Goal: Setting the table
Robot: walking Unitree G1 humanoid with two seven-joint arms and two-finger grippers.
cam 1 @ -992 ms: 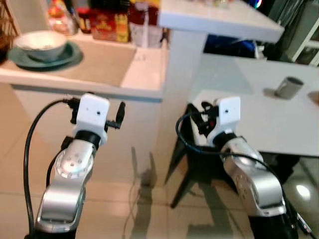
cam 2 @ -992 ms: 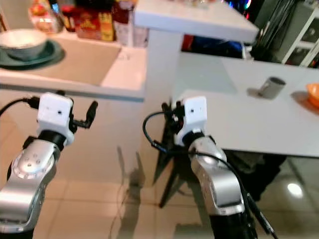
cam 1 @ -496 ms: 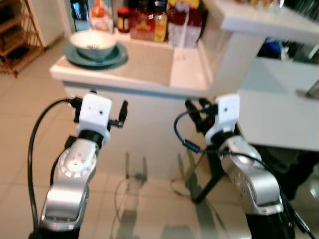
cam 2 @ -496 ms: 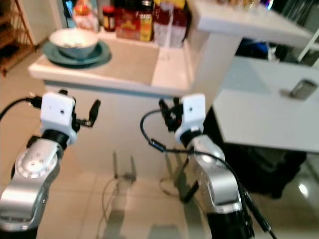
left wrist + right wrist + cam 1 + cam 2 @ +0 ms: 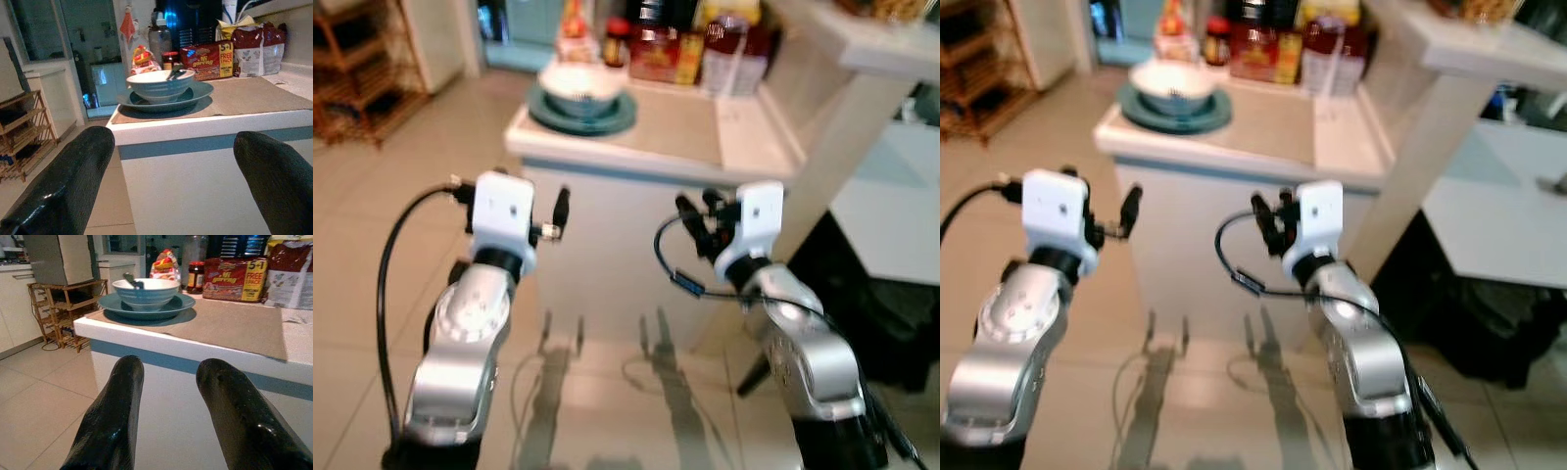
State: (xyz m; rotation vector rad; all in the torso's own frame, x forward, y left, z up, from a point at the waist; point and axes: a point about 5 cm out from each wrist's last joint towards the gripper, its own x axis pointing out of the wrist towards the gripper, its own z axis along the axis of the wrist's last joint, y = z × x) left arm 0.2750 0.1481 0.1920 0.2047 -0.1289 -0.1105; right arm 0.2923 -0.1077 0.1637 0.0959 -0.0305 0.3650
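On the counter [image 5: 744, 147], toward its near left corner, a teal plate [image 5: 582, 110] sits on a tan mat [image 5: 230, 325] with a pale bowl [image 5: 580, 82] stacked in it; something dark, perhaps a utensil, leans inside the bowl, too small to name. Along the counter's back edge runs a row of groceries: a red packet [image 5: 208, 59], a bag [image 5: 293, 271], a jar [image 5: 195, 276]. To the right a white table [image 5: 1498, 220] stands lower than the counter, and a wooden rack [image 5: 357, 69] stands at the far left of the room.

Both arms are raised in front of the counter, a little above the height of its top and well short of the dishes. The left gripper [image 5: 168, 178] has its fingers spread wide and empty. The right gripper [image 5: 171, 416] holds its fingers at a narrower gap, also empty.

The coming move seems to turn on one relation: the plate and bowl lie ahead of both grippers, at about their height, toward the left end of the counter, so the left gripper looks the nearer, almost in line with the stack. The round plate has no long axis to favour, so its rim can likely be taken from the near edge. The robot appears to be at the approach stage, with nothing yet picked up for the table
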